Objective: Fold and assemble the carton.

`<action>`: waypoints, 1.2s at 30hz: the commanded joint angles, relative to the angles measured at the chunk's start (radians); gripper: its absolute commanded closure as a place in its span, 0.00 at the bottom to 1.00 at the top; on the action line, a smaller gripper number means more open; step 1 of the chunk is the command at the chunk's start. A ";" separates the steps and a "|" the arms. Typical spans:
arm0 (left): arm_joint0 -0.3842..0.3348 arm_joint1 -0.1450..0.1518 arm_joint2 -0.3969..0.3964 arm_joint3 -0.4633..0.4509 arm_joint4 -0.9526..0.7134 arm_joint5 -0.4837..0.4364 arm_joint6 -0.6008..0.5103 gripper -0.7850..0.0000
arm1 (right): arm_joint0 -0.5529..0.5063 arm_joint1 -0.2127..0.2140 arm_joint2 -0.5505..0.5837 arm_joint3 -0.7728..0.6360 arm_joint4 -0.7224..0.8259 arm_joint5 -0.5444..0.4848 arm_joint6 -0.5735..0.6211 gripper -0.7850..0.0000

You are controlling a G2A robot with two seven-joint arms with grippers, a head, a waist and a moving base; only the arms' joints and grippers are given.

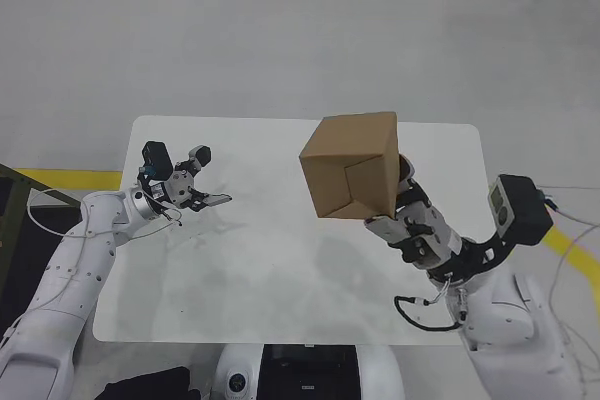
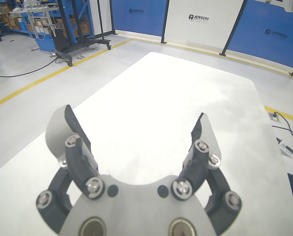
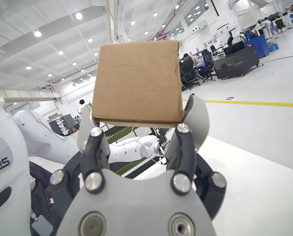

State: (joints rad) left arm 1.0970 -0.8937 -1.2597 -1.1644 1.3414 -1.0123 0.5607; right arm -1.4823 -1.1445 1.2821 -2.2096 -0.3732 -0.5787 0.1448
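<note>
A brown cardboard carton (image 1: 352,163), folded into a box shape, is held up above the right half of the white table (image 1: 260,290). My right gripper (image 1: 395,200) is shut on its lower edge. In the right wrist view the carton (image 3: 136,82) stands upright above the two fingertips (image 3: 194,110), one flat face toward the camera, with my right gripper (image 3: 136,114) clamped on its lower edge. My left gripper (image 1: 205,190) hovers over the table's left part, open and holding nothing. In the left wrist view my left gripper (image 2: 134,121) has its jaws spread wide over the bare table (image 2: 161,94).
The table's edges run close to the left arm on the left and the right arm on the right. A yellow floor line (image 1: 590,270) passes beside the table. A cable (image 1: 580,235) lies on the floor at the right.
</note>
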 commanded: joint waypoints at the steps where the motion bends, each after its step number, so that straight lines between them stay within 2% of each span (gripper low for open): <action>1: 0.000 0.000 0.000 0.000 0.000 0.000 0.000 0.00 | 0.008 0.000 -0.001 0.007 0.009 0.003 0.009 0.53; 6: 0.000 0.000 0.000 0.000 0.000 0.000 0.000 0.00 | 0.014 -0.002 -0.012 0.029 -0.011 0.025 0.036 0.53; 15: 0.000 0.000 0.000 0.000 0.000 0.000 0.000 0.00 | 0.009 -0.003 -0.053 0.087 -0.141 0.062 0.086 0.52; 25: 0.000 0.000 0.000 0.000 0.000 0.000 0.000 0.00 | -0.008 -0.006 -0.098 0.209 -0.266 0.113 0.096 0.52; 36: 0.000 0.000 0.000 0.000 0.000 0.000 0.000 0.00 | 0.022 -0.016 -0.163 0.375 -0.464 0.244 0.098 0.50</action>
State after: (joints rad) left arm 1.0970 -0.8937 -1.2597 -1.1644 1.3414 -1.0123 0.5607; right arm -1.4632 -1.1598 1.1239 -1.8458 -0.8253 -0.3438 0.2450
